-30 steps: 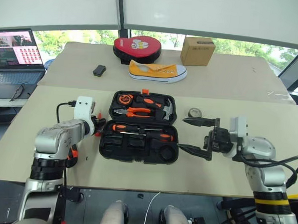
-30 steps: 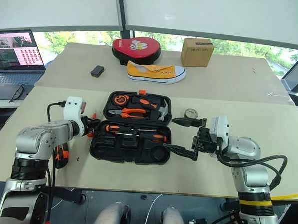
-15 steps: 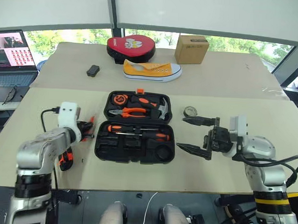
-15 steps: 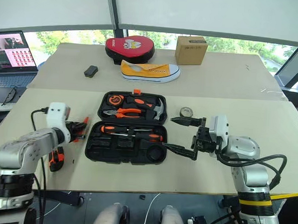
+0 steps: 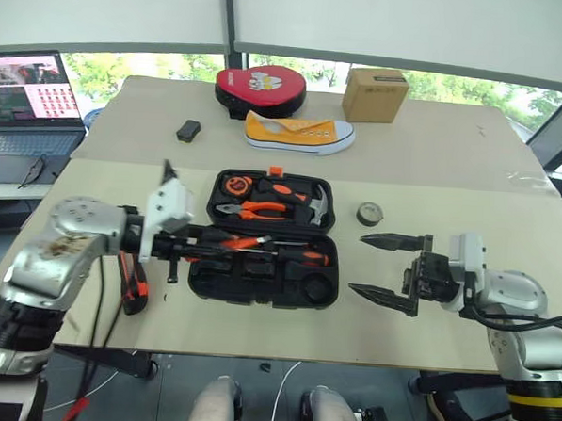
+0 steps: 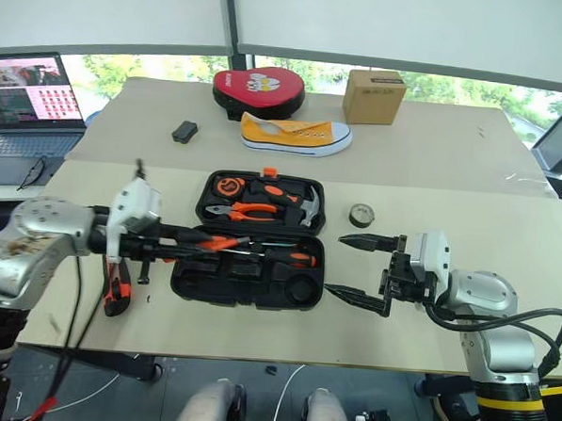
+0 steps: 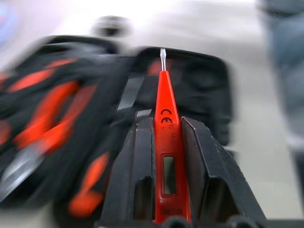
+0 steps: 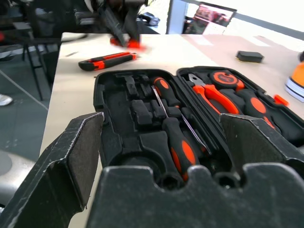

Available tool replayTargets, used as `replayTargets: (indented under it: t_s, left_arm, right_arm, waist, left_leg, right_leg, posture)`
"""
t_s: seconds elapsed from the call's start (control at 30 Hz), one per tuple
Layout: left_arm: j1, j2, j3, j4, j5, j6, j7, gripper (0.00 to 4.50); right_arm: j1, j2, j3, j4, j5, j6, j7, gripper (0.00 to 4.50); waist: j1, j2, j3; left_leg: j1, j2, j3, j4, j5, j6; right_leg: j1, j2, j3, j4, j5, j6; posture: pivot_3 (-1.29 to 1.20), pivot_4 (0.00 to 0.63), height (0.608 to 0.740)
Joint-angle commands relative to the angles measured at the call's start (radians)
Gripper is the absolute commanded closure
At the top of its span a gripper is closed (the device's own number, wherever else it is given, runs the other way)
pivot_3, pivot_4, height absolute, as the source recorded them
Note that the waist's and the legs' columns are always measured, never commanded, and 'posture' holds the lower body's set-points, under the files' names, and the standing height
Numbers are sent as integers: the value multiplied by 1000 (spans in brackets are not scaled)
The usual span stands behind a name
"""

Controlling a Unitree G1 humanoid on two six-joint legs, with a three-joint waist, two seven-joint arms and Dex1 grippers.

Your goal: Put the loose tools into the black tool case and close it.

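The black tool case [image 5: 258, 298] lies open mid-table, with two long orange-and-black screwdrivers [image 5: 293, 255] in its near half. My left gripper [image 5: 209, 235] is shut on the small orange tester screwdriver [image 7: 164, 95], which hangs level over the case's left edge with its tip pointing right. The utility knife [image 5: 136, 284] lies on the table left of the case. The small dark tape roll [image 5: 369, 213] sits to the right of the case. My right gripper [image 5: 391, 268] hovers open beside the case's right edge, holding nothing.
Orange-handled pliers [image 5: 253, 210] and a hammer [image 5: 317, 206] fill the case's far half. At the back stand a red-and-black round pad [image 5: 259, 85], a yellow sneaker [image 5: 299, 131], a cardboard box [image 5: 374, 93] and a small black box [image 5: 187, 130]. A laptop [image 5: 28, 93] sits far left.
My left gripper has lifted and swung right with the tester, from beside the case's left edge to over it, and rolled. The camera view shifted. The right gripper stays open, nearly still.
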Motion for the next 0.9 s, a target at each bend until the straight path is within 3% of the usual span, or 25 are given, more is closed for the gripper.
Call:
replayTargets:
  t_s: [0.03,0.3,0.7,0.83,0.9]
  left_arm:
    - [-74,-30,-95,116,132,-117,-28,4101]
    - [-122,-75,-137,219,228,-173,-31,4101]
    - [-89,-62,-167,202,309,-172,-55,4101]
    - [-71,-65,-145,176,275,-110,-64,4101]
    - [-67,-89,-111,161,225,-125,-69,3101]
  right_arm:
    - [9,-9,-18,-69,22,10,-25,0]
    - [31,-1,-20,-101,24,13,-62,0]
    - [26,4,-6,-98,25,8,-79,0]
    - [25,2,-8,-93,27,8,-75,0]
    - [22,3,-7,-87,27,7,-74,0]
  waist:
    - [-6,0,0]
    - [-1,0,0]
    - [0,0,0]
    - [0,0,0]
    - [-1,0,0]
  left_leg:
    - [0,0,0,0,0,0]
    - [-1,1,0,1,0,0]
    - [-1,1,-1,2,0,0]
    - [-1,1,-1,2,0,0]
    - [-1,1,-2,2,0,0]
  right_leg:
    - [0,1,0,0,0,0]
    - [-1,2,0,1,0,1]
    - [-1,1,0,2,0,1]
    - [0,1,0,2,0,1]
    - [0,1,0,2,0,1]
  posture:
    - [0,150,740]
    - [0,150,740]
    - [0,150,740]
    - [0,150,740]
    - [0,150,740]
